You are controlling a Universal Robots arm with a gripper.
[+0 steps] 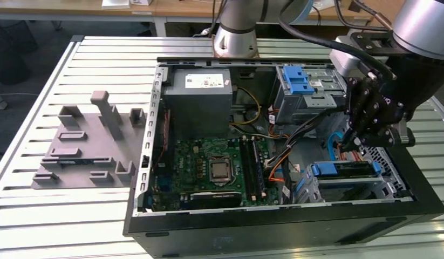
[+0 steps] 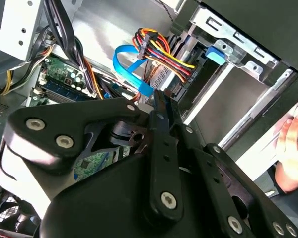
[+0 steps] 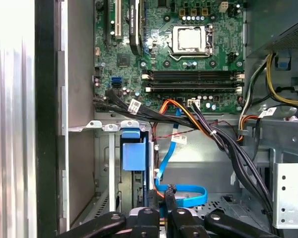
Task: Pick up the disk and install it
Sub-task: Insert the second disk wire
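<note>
Jaws nearly shut and gripping nothing hang inside the case, just above a blue cable; the disk sits in its bay just beside them.

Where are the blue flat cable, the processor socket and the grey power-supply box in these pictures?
blue flat cable (image 3: 181, 194), first wrist view, on its looped band.
processor socket (image 1: 219, 168), exterior view, on its metal centre.
grey power-supply box (image 1: 198, 100), exterior view, on its grey top face.
</note>
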